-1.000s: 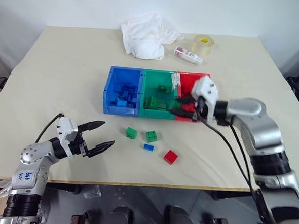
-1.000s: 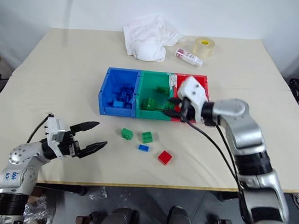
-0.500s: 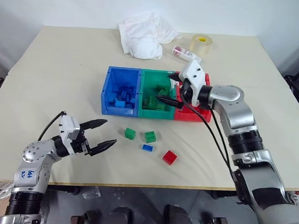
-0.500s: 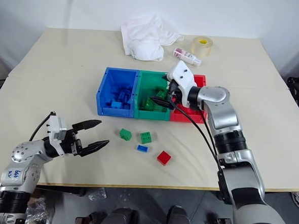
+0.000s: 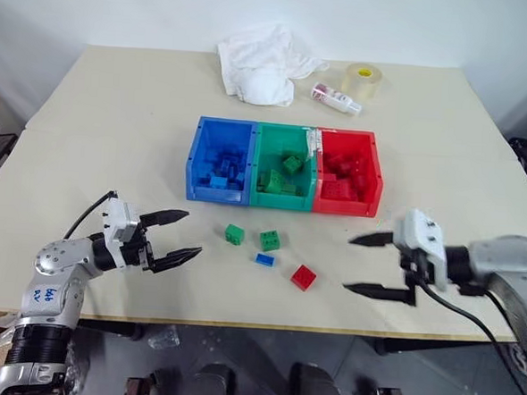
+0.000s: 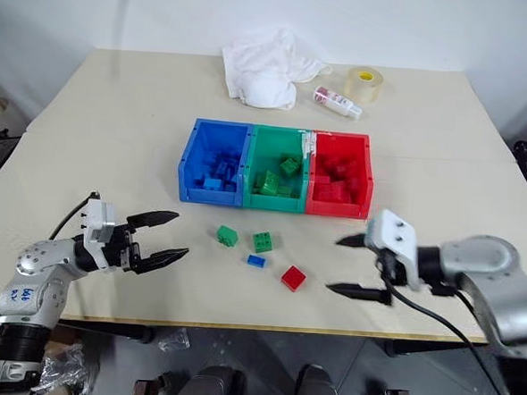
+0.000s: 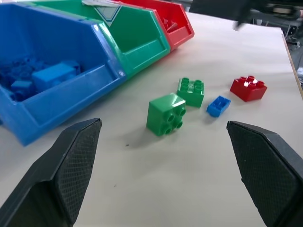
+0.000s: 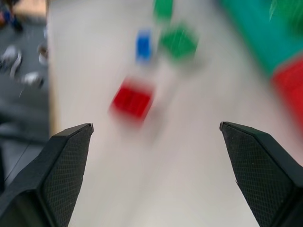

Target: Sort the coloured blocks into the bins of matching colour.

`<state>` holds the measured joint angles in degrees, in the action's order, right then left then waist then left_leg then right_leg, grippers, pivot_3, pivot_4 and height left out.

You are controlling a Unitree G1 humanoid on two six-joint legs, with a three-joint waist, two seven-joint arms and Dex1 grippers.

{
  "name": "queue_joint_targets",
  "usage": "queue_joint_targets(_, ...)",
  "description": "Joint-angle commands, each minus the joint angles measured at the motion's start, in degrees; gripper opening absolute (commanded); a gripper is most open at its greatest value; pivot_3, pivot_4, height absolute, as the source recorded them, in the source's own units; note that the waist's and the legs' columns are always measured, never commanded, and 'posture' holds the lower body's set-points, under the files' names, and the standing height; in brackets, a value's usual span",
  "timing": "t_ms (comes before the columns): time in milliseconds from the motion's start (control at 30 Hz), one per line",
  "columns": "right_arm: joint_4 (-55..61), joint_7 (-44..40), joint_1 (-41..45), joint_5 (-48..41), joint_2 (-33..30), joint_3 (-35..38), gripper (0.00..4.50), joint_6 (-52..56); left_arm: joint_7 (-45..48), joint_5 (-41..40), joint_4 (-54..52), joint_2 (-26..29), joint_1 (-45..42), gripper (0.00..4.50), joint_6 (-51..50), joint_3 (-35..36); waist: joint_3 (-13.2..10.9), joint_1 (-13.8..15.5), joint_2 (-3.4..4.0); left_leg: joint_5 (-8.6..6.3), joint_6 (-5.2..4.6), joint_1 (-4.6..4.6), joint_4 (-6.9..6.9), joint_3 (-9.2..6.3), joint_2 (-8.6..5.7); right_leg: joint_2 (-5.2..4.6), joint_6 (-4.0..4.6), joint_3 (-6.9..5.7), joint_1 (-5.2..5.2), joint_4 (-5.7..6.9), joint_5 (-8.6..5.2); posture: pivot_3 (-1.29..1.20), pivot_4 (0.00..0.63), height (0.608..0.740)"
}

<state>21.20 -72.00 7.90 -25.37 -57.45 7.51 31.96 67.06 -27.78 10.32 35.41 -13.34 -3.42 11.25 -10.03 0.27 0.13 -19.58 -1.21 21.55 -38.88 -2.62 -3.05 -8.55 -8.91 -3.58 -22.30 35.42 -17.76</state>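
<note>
**Left eye view: four loose blocks wait in front of the bins, both claws empty**

Left eye view shows the three joined bins at the centre of the frame: the blue bin (image 5: 195,162) on the left, the green bin (image 5: 256,166) in the middle and the red bin (image 5: 375,173) on the right, each already holding blocks of its own colour. Just below them on the table (image 5: 116,117), four blocks lie apart from one another: a green block (image 5: 233,234), a second green block (image 5: 269,241), a small blue block (image 5: 262,260) and a red block (image 5: 303,277).

At lower left the left gripper (image 5: 177,236) hovers with its fingers spread wide and nothing between them, pointing toward the loose blocks, probably so it can take the nearest green one. At lower right the right gripper (image 5: 368,265) also has its fingers wide apart and empty. It points left toward the red block, which sits closest to it, so that block looks like its likely next pick.

Along the top of the frame, well clear of the sorting, sit a crumpled white cloth (image 5: 258,65), a small bottle (image 5: 333,98) and a clear tape roll (image 5: 360,80). Four blocks are left to sort.
</note>
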Motion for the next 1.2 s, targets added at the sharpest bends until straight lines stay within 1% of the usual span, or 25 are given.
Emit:
queue_joint_targets(33,2.69,-2.03,-4.46,-0.94,-3.34,4.04,4.48,-1.05,1.29,-0.37,0.46,0.87,-0.76,4.50,1.23,0.86,0.00,0.01,0.00,0.00,0.00,0.00,0.01,0.02,0.00,0.00,0.00,0.02,-0.01,-0.01,0.00,0.00,0.150,0.740)
queue_joint_targets(100,3.35,-1.86,-5.05,-1.38,-3.76,3.55,4.48,-0.85,1.45,-0.31,0.55,0.78,-0.98,4.50,1.31,0.65,0.00,-0.15,0.00,0.00,0.00,0.00,0.01,0.03,0.03,0.00,0.00,0.01,-0.03,0.01,0.00,0.00,0.150,0.740)
queue_joint_targets(267,3.98,-0.53,-1.55,-2.77,-1.59,-0.19,4.48,-0.70,1.14,-0.33,0.01,0.26,-1.46,4.50,1.16,0.25,-0.02,-0.04,-0.03,0.00,0.00,0.00,-0.01,0.02,0.06,0.00,0.00,0.01,-0.02,0.00,0.00,0.00,0.150,0.740)
queue_joint_targets(367,2.32,-0.20,4.20,-0.36,2.63,-7.70,4.48,-3.13,1.00,-0.49,-1.34,0.08,-0.70,4.50,0.86,0.11,-0.03,-0.15,-0.06,-0.01,0.01,0.00,-0.04,-0.01,0.06,0.00,0.00,0.00,-0.01,-0.02,0.00,0.00,0.150,0.740)
queue_joint_targets(467,-1.60,-0.12,9.45,3.69,6.34,-13.92,4.48,-6.05,0.29,-0.36,-2.03,-0.52,-0.62,4.50,0.95,-0.21,-0.03,-0.26,-0.05,-0.01,0.02,0.01,-0.03,0.00,0.06,0.00,0.00,0.01,-0.07,-0.01,0.00,0.00,0.150,0.740)
queue_joint_targets(567,-8.94,-0.54,14.96,8.92,10.61,-20.64,4.48,-10.24,-1.02,-0.92,-4.72,-1.91,0.23,4.50,0.37,-0.66,-0.04,-0.29,-0.06,-0.01,0.02,0.01,-0.05,-0.01,0.04,0.00,0.00,0.02,-0.05,0.00,0.00,0.00,0.150,0.740)
queue_joint_targets(633,-13.50,-1.12,17.83,11.65,13.07,-23.80,4.48,-13.18,-1.39,-0.94,-5.84,-2.25,1.08,4.50,0.26,-0.80,-0.04,-0.20,-0.07,-0.01,0.02,0.01,-0.08,-0.03,0.03,0.00,0.00,0.01,-0.04,0.00,0.00,0.00,0.150,0.740)
queue_joint_targets(733,-18.30,-1.44,21.31,13.69,16.74,-26.39,4.48,-15.46,-1.87,-1.05,-6.77,-2.37,2.14,4.50,0.29,-0.25,-0.04,-0.34,-0.06,-0.01,0.02,0.02,-0.07,-0.05,0.02,0.01,0.00,0.00,-0.08,0.06,0.00,0.00,0.150,0.740)
queue_joint_targets(867,-21.07,-2.70,22.92,14.77,18.71,-27.80,4.48,-16.81,-2.12,-1.38,-8.05,-2.10,3.63,4.50,0.23,0.52,-0.04,-0.35,-0.06,-0.01,0.02,0.02,-0.07,-0.06,0.02,0.00,0.00,0.00,-0.09,0.10,0.00,0.00,0.150,0.740)
queue_joint_targets(967,-20.39,-3.08,23.03,14.30,19.25,-27.53,3.90,-15.44,-2.52,-1.45,-8.66,-2.12,4.43,4.50,0.40,0.92,-0.04,-0.32,-0.06,-0.01,0.02,0.02,-0.08,-0.09,0.02,0.00,0.00,-0.02,-0.07,0.10,0.00,0.00,0.150,0.740)
queue_joint_targets(1100,-18.56,-2.75,22.64,13.30,19.19,-26.18,2.49,-14.00,-3.17,-1.65,-9.82,-2.56,5.57,4.50,0.26,1.08,-0.04,-0.36,-0.06,-0.01,0.03,0.02,-0.08,-0.09,0.02,0.01,0.00,-0.02,-0.07,0.10,0.00,0.00,0.150,0.740)
queue_joint_targets(1133,-18.17,-2.56,22.59,13.03,19.20,-25.81,2.19,-13.65,-3.24,-1.68,-10.00,-2.64,5.76,4.50,0.22,1.02,-0.04,-0.36,-0.06,-0.01,0.03,0.02,-0.08,-0.09,0.02,0.01,0.00,-0.02,-0.07,0.10,0.00,0.00,0.150,0.740)
queue_joint_targets(1167,-17.38,-2.23,22.42,12.46,19.20,-25.15,2.07,-13.10,-3.33,-1.70,-10.14,-2.76,5.98,4.50,0.24,0.90,-0.04,-0.36,-0.06,-0.01,0.03,0.02,-0.08,-0.08,0.02,0.01,0.00,-0.02,-0.07,0.10,0.00,0.00,0.150,0.740)
queue_joint_targets(1200,-16.53,-1.70,22.10,11.97,19.21,-24.44,2.07,-12.61,-3.43,-1.69,-10.30,-2.90,6.22,4.50,0.31,0.78,-0.04,-0.36,-0.06,-0.02,0.03,0.02,-0.08,-0.09,0.02,0.01,0.00,-0.02,-0.07,0.10,0.00,0.00,0.150,0.740)
